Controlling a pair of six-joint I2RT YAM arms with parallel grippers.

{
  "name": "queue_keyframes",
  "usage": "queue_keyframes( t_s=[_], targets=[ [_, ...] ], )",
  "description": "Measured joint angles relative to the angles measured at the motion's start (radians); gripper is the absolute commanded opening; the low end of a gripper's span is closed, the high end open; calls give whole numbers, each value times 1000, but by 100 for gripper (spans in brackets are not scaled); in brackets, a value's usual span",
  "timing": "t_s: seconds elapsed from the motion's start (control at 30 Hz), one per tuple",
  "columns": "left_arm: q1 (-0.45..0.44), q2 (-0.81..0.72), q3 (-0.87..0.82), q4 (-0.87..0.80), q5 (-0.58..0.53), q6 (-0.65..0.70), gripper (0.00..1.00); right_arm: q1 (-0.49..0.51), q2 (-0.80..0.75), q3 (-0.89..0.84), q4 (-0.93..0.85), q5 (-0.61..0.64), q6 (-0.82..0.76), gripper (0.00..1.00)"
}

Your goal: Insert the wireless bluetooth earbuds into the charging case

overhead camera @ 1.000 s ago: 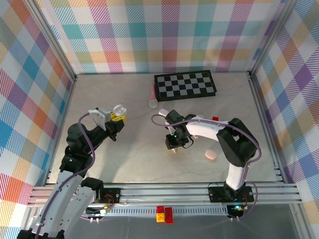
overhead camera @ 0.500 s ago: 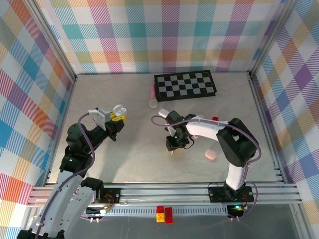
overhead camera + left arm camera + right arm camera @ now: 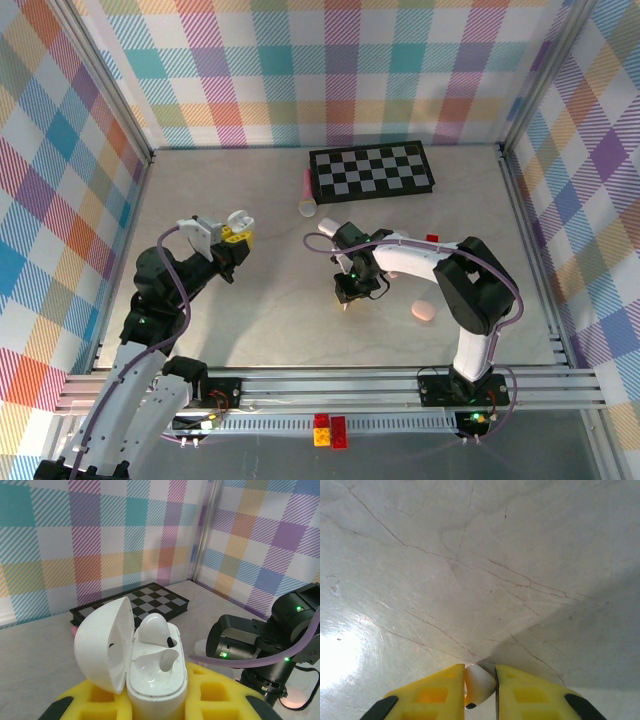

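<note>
While the left end effector (image 3: 157, 709) is clenched on the open charging case (image 3: 159, 681) – one earbud (image 3: 153, 629) seated inside – the right end effector (image 3: 480, 694) pinches a second white earbud (image 3: 479, 681) low over the counter (image 3: 470, 555).

Lighting and picture quality, logged from my remote station.

- **Top view:** bright, even light from overhead. Short, soft shadows lie beneath both arms on the counter (image 3: 250, 300). The picture is sharp to the edges.
- **Right wrist view:** hard white glare on the counter at lower left, and a broad grey shadow across the lower right. The right tool (image 3: 480, 670) and the earbud (image 3: 479, 689) pinched in it read soft.
- **Left wrist view:** well lit. The charging case (image 3: 150, 680) carries glossy highlights, and the left tool (image 3: 157, 711) clamping it is slightly blurred.
</note>
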Motion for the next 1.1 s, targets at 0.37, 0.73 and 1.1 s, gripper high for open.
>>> queue_keyframes(
  t_s=[0.37, 0.73, 1.1],
  targets=[
    [-84, 89, 0, 53, 34, 18, 4, 0, -265, -26, 26, 139, -3, 19],
    [-313, 326, -1, 121, 1, 158, 4, 0, -497, 172, -96, 228, -71, 18],
    [-476, 659, 149, 197, -9, 200, 4, 0, -629, 209, -111, 229, -158, 16]
  ],
)
